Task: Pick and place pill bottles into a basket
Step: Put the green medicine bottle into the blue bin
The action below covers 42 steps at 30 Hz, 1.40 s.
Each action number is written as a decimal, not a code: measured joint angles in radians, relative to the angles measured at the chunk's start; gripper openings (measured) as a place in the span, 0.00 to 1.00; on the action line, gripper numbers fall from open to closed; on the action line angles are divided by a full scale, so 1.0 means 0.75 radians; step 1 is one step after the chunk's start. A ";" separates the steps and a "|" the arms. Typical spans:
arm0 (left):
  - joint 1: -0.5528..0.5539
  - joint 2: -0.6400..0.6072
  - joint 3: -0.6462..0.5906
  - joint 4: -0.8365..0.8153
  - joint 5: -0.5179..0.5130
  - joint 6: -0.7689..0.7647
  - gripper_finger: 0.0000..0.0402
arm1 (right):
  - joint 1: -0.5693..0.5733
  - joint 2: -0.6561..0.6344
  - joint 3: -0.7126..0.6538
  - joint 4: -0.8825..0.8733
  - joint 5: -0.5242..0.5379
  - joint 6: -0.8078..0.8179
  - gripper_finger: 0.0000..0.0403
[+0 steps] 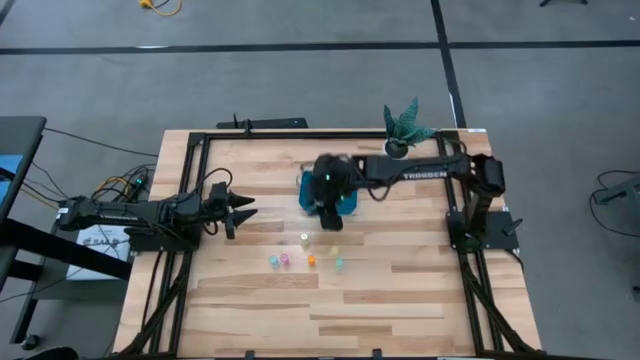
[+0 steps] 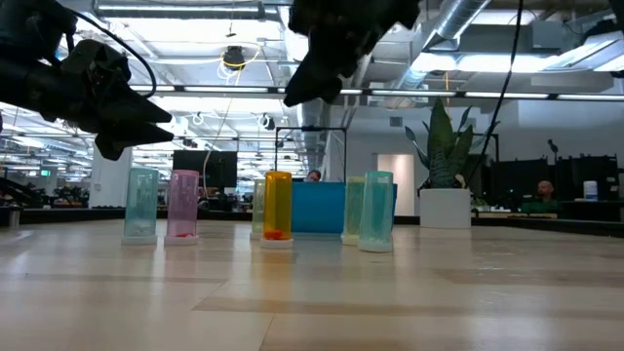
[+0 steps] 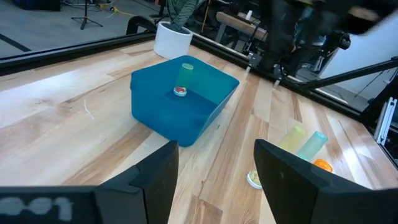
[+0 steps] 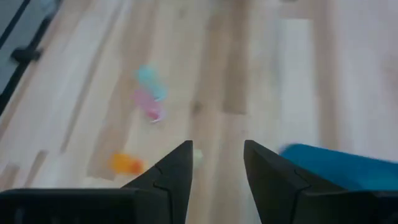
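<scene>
Right hand (image 1: 330, 210) hangs over the blue basket's (image 1: 305, 190) front edge, fingers a small gap apart, gripping nothing. One yellow-green bottle (image 3: 185, 76) stands inside the basket. Six more bottles (image 1: 310, 260) stand loose on the worktop (image 1: 400, 300), just ahead of that hand. Left hand (image 1: 243, 212) waits off to the side, fingers spread, empty.

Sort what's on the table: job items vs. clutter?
Job: basket with one bottle inside; loose pill bottles in front of it; right gripper at the basket, empty; left gripper waiting, open.
Clutter: potted plant.
</scene>
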 joint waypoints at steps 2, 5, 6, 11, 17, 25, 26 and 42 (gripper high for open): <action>0.000 0.000 0.000 0.000 0.000 0.000 0.50 | 0.052 0.008 0.000 -0.009 0.008 -0.038 0.34; 0.000 0.000 0.000 0.000 0.000 0.000 0.50 | 0.097 0.039 0.000 0.012 0.008 -0.004 0.34; 0.000 0.000 0.000 0.000 0.001 0.000 0.50 | 0.103 0.045 0.000 0.019 0.003 0.008 0.34; 0.000 0.000 0.000 -0.003 0.023 0.001 0.50 | 0.100 0.058 0.000 0.054 -0.013 0.018 0.34; 0.000 0.000 0.000 -0.008 0.066 0.001 0.50 | 0.115 0.156 0.000 0.120 -0.026 0.107 0.39; 0.000 0.009 0.000 -0.018 0.131 0.000 0.50 | 0.127 0.232 0.002 0.180 -0.097 0.228 0.53; 0.000 0.008 0.000 -0.019 0.140 0.001 0.50 | 0.127 0.235 0.001 0.175 -0.094 0.228 0.55; 0.000 0.009 0.000 -0.020 0.141 0.001 0.50 | 0.126 0.240 -0.001 0.177 -0.018 0.184 0.60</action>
